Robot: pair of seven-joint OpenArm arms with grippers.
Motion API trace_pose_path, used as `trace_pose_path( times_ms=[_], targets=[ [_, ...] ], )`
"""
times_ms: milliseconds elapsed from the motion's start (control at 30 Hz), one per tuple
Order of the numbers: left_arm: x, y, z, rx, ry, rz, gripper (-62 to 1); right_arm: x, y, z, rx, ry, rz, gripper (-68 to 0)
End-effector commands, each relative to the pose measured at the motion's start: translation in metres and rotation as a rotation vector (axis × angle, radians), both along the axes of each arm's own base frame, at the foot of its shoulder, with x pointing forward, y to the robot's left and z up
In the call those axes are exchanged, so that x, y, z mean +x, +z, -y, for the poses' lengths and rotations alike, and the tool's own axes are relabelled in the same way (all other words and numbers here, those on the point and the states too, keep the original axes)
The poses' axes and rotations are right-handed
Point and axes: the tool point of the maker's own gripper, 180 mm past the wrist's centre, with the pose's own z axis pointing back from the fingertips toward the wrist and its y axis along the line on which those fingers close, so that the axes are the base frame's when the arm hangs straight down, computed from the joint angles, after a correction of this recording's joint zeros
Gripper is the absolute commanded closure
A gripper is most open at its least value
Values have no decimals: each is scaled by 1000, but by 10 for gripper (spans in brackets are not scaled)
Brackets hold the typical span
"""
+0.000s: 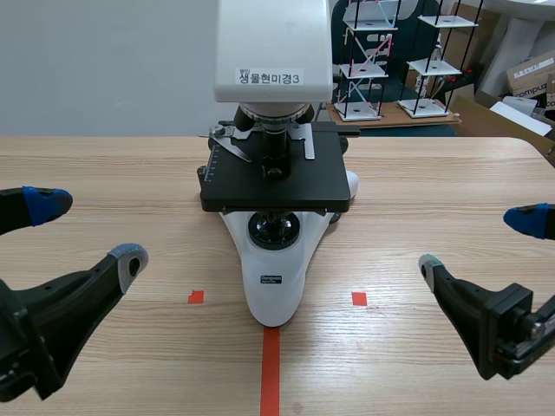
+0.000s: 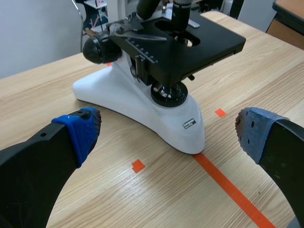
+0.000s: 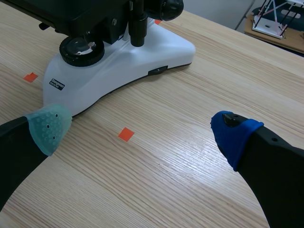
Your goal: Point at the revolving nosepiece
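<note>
A white microscope with a black stage stands at the table's middle. Its revolving nosepiece sits under the white head, with an objective pointing down at the stage. My left gripper is open near the table's left front, well short of the microscope. My right gripper is open at the right front, also apart from it. In the left wrist view the microscope lies ahead of the open left gripper. In the right wrist view its base lies ahead of the open right gripper.
Orange-red tape marks lie on the wooden table in front of the microscope. Behind the table stand white shelf models and cardboard boxes. The table's right far corner is near them.
</note>
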Motion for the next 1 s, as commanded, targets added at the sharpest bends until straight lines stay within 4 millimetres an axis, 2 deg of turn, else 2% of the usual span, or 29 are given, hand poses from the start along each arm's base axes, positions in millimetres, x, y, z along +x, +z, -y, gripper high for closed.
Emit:
trace_pose_path(
  times_ms=[0,700,733,800,967],
  targets=[
    [1,6,1,-11,2,13,-596,2,10,-3,7,15,30,-654],
    [1,5,0,-8,6,11,-596,2,10,-3,7,15,30,-642],
    [1,5,0,-8,6,11,-596,2,10,-3,7,15,30,-615],
    [1,5,0,-8,6,11,-596,2,10,-3,8,15,32,-517],
    [1,5,0,-8,6,11,-596,5,20,-5,32,21,77,-219]
  ],
)
